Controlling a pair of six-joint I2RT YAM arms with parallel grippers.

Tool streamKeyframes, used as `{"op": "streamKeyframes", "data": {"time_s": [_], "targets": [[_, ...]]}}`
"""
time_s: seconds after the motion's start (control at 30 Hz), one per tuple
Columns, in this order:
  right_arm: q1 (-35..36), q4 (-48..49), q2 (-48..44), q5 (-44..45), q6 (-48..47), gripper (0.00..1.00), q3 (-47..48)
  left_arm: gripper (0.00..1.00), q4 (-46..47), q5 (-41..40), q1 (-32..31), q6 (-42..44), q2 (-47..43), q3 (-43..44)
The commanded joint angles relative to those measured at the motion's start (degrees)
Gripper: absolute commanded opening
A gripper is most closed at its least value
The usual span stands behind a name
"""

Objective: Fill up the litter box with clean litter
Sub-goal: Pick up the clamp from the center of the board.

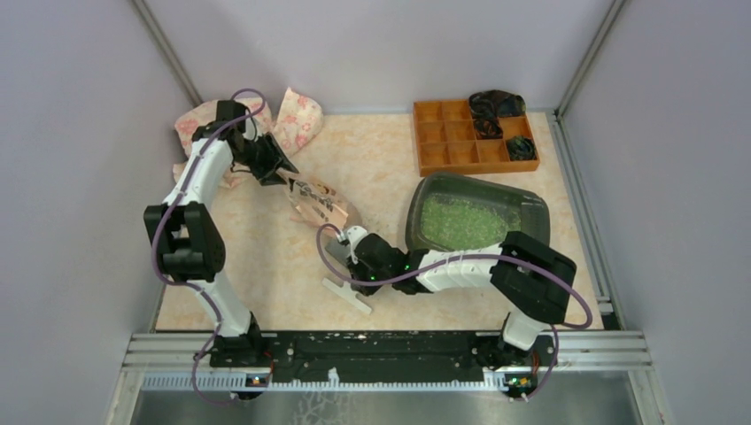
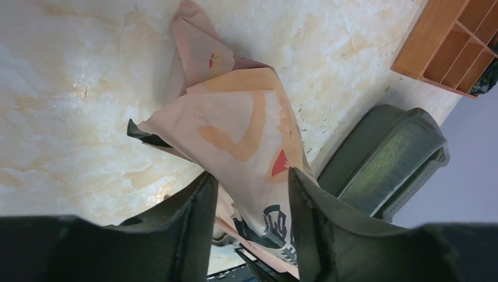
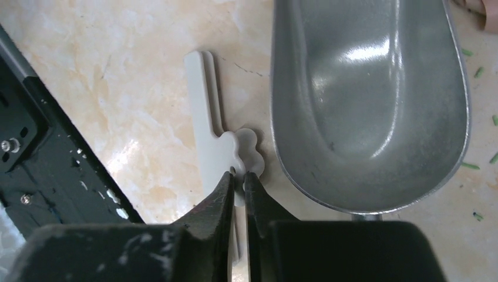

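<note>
Top view: litter box point(image 1: 533, 209) sits at 3 o'clock on the table point(image 1: 381, 159). Clean litter point(image 1: 460, 221) lies inside it as a green bed. Orange organiser tray point(image 1: 460, 146) is at 1 o'clock, just behind the box. Pink floral bundle point(image 1: 297, 119) is at 11 o'clock by the back wall. Left gripper point(image 1: 283, 181) is at the top end of the paper bag point(image 1: 321, 204), around 10 o'clock. Right gripper point(image 1: 344, 266) is near 6 o'clock, by the metal scoop point(image 1: 334, 251) and a white plastic piece point(image 1: 350, 297).

Left wrist view: I see the left claw spread, its fingers point(image 2: 194, 220) straddling the bag's printed end. I can't tell if either pad touches it. The box is at 4 o'clock and the organiser at 1 o'clock.

Right wrist view: the right claw is almost pressed together, pinching the thin white piece at its scalloped end. The scoop is empty and lies just beside it at 1 o'clock. A few green grains lie loose on the table at 3 o'clock.
</note>
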Motion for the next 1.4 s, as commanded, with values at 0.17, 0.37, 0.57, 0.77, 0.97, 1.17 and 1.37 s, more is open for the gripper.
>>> {"op": "streamKeyframes", "data": {"time_s": [0.17, 0.37, 0.57, 0.77, 0.97, 1.17, 1.37], "targets": [[0.62, -0.37, -6.23, -3.66, -2.33, 0.00, 3.51, 0.66, -2.51, 1.27, 1.09, 2.03, -2.98, 2.64], [0.62, -4.98, -12.34, -5.51, -3.76, 0.00, 7.09, 0.98, -1.93, 2.84, 1.58, 2.95, -6.10, 4.19], [0.62, -8.57, -19.76, -4.81, -4.56, 0.00, 10.64, 0.99, -0.90, 5.94, 2.08, 3.98, -10.14, 5.62], [-5.09, -6.46, -27.47, -4.84, -0.27, 0.00, 11.31, 0.99, 9.16, 21.97, 2.79, 1.87, -19.01, -0.14], [-16.71, 5.16, -30.53, -18.08, 10.82, 0.00, 8.96, 0.80, 52.36, 38.50, 2.71, -20.21, -33.15, -23.54], [-22.64, 17.13, -28.11, -26.32, 20.52, 0.00, 8.97, 0.88, 64.73, 41.15, -0.60, -26.39, -36.66, -30.30], [-23.02, 24.33, -23.93, -30.01, 26.04, 0.00, 10.92, 0.91, 68.89, 39.74, -6.24, -26.69, -37.25, -32.00]]}}
